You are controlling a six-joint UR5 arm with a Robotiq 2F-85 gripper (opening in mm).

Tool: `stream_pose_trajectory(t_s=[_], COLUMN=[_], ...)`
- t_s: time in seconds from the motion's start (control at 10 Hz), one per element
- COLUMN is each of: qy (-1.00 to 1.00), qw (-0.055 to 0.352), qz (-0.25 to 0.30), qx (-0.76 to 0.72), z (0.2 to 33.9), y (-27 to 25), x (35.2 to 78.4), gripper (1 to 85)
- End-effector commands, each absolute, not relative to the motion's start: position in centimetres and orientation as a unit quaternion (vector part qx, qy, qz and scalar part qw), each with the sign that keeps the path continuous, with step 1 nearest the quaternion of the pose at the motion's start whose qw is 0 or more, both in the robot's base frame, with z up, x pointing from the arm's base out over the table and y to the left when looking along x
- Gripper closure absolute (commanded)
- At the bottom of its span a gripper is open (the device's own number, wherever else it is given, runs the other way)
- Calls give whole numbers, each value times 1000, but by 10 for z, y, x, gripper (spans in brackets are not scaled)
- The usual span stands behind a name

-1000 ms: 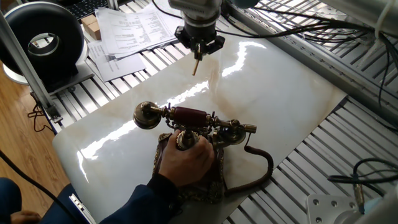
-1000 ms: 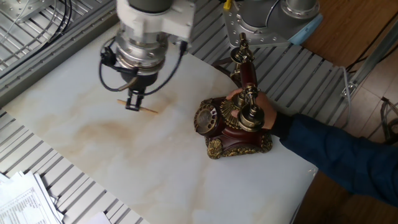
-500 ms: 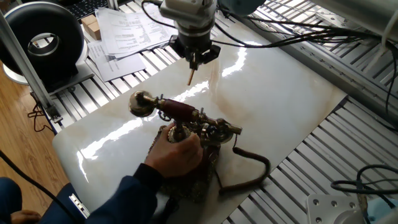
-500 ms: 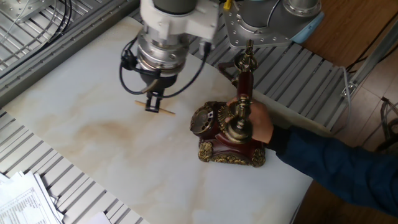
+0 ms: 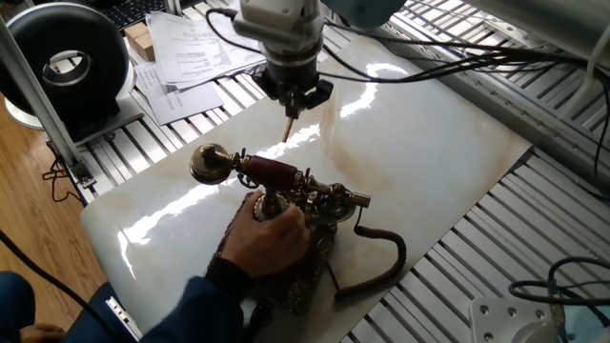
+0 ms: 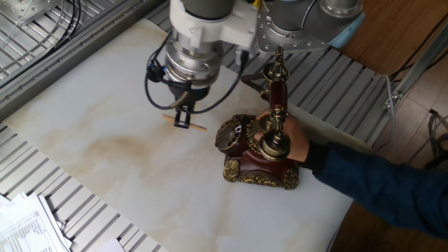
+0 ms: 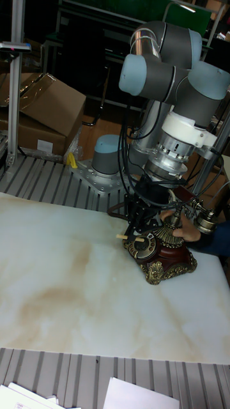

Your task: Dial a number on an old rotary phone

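Observation:
The old rotary phone [image 5: 303, 197] stands on the marble slab, its dark red handset [image 6: 274, 89] resting across the cradle and its brown cord [image 5: 383, 262] trailing to the right. A person's hand [image 5: 274, 238] holds the base [image 6: 257, 168] from behind. My gripper [image 6: 182, 120] is shut on a small wooden stick [image 6: 195, 127] and hangs just left of the dial [image 6: 230, 135], not touching it. In one fixed view the gripper [image 5: 295, 98] is beyond the handset, with the stick pointing down. In the tall view the gripper [image 7: 135, 233] sits right at the dial's upper left.
The person's blue-sleeved arm [image 6: 381, 189] reaches in from the right. Papers [image 5: 200, 43] and a black round device [image 5: 65, 59] lie off the slab's far corner. Cardboard boxes [image 7: 41, 108] and the arm's mount [image 7: 107, 163] stand behind the table.
My gripper has carried the stick closer to the phone's dial. The hand has slid and turned the phone a little, swinging the handset's end leftward.

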State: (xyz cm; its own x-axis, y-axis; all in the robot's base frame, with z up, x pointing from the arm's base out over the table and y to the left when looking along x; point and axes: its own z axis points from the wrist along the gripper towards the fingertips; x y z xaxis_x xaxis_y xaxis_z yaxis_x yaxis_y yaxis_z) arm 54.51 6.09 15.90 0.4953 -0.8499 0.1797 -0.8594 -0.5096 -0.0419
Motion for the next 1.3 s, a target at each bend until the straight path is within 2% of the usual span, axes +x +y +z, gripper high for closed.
stream_pose_trajectory(t_s=[0.0,1.2], qy=[-509,-526], qw=[19,17], qz=[82,84], qx=[857,846], z=[154,147], y=[79,92], x=[536,519], gripper=[843,843])
